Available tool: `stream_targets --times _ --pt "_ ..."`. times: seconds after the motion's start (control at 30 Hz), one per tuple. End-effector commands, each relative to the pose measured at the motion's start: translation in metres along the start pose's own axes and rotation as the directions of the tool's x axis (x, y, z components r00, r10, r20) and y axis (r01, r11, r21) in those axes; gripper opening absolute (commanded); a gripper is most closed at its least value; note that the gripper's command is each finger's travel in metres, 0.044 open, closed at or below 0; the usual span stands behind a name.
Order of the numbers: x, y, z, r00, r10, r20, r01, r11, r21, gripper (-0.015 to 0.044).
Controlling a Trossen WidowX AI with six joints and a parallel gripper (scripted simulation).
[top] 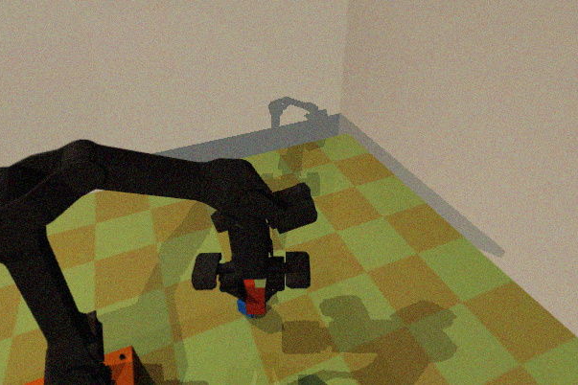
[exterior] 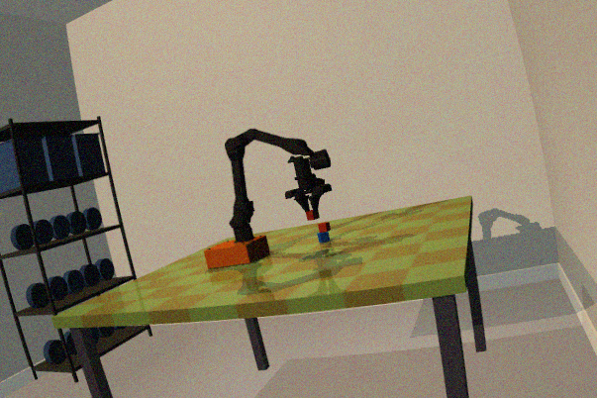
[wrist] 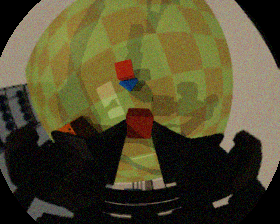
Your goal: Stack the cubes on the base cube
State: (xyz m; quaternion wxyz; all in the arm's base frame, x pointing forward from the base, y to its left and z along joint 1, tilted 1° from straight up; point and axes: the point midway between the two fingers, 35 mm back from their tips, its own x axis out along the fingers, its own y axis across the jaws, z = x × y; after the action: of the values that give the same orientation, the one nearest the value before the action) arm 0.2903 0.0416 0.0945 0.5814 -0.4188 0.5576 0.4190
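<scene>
- Beige walls meet in a corner behind the table (exterior: 406, 277), whose top is a checker of green and ochre squares.
- At the left of the room stands a dark shelf rack (exterior: 49, 233) with round dark things on its shelves.
- My arm rises from an orange base block (exterior: 235, 252) on the table and bends over, so that my gripper (exterior: 311, 214) points down.
- My fingers are pinching a red cube (exterior: 310, 215); it sits between the two fingertips, and in the wrist view it shows just ahead of them (wrist: 139, 123).
- Below my gripper, the blue base cube (exterior: 323, 238) stands on the table, with a second red cube (exterior: 324, 227) on top of it.
- Between the held cube and this stack I see a gap; they do not touch.
- In the wrist view the placed cube covers one part of the blue top, and a blue corner (wrist: 130, 84) shows beside it.
</scene>
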Motion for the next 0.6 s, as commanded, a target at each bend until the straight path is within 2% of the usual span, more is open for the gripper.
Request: stream_targets --times 0.0,0.33,0.57 --pt "0.001 0.005 0.013 1.000 -0.003 -0.001 0.003 0.999 -0.049 0.0105" --pt "0.002 0.021 0.042 1.000 -0.002 0.002 0.002 0.987 -0.158 0.0105" --pt "0.013 0.022 0.044 1.000 -0.002 0.002 0.002 0.986 -0.165 0.0105"
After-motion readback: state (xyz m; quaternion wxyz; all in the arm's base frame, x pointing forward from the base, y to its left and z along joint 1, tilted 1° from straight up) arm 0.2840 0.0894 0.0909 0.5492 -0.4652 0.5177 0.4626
